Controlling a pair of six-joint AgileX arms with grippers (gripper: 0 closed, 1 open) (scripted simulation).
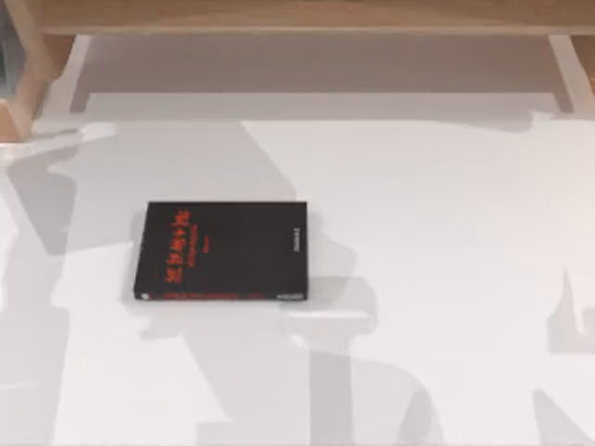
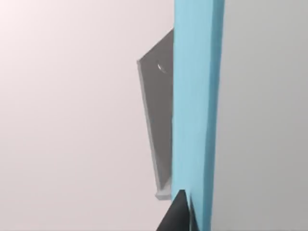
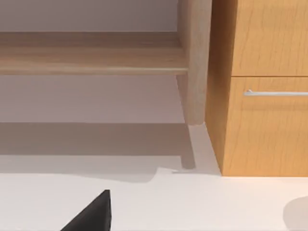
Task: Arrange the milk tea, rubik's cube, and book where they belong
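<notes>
on the white table [image 1: 446,279], left of its middle, the book [image 1: 221,251] lies flat with its spine edge toward the near side, likelier the left arm's reach, though i cannot tell either claw's state.

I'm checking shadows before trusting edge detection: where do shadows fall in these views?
Top view: broad grey arm-shaped shadows cross the white table, some beside the book. Right wrist view: a soft shadow band lies under the wooden shelf. Left wrist view: unevenly lit, the right side greyer and darker than the left.
</notes>
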